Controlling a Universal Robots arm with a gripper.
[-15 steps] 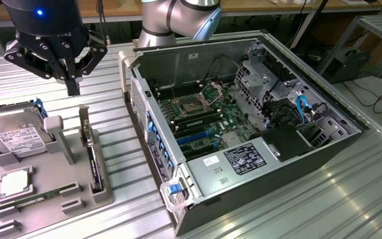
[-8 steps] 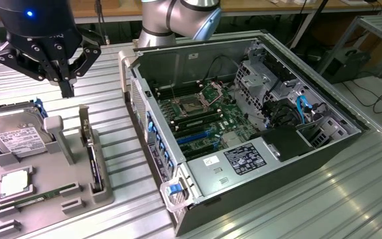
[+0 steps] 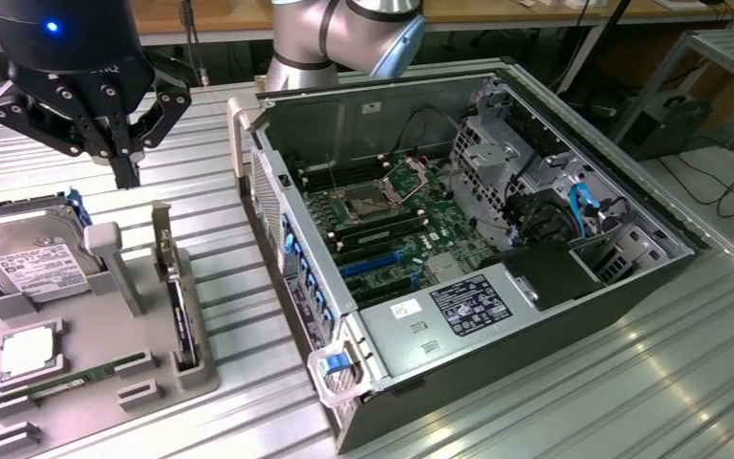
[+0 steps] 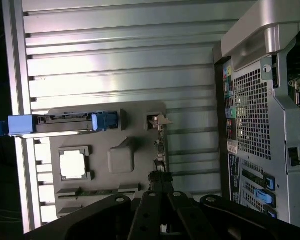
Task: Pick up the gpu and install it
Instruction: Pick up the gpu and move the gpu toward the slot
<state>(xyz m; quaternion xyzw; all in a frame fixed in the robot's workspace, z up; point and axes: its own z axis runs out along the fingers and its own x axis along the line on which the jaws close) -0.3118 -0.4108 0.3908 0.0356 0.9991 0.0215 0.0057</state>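
The table (image 3: 673, 382) is showing ribbed bare metal, smooth and shining with soft reflections. The tray (image 3: 150, 330), at about 8 o'clock in the exterior view, is looking like matt grey plastic. On it the hard drive (image 3: 30, 258) is showing silver metal with a white paper label. The gpu (image 3: 181, 325) is appearing as a dark matt card with a thin silver metal bracket (image 3: 161, 239). The computer case (image 3: 380, 124) is presenting dull grey sheet metal inside, its back panel (image 4: 250, 115) is showing perforated metal, and its latches (image 3: 335, 363) are looking like glossy blue plastic. The gripper (image 3: 122, 167), at 10 o'clock, is looking black and slightly glossy.
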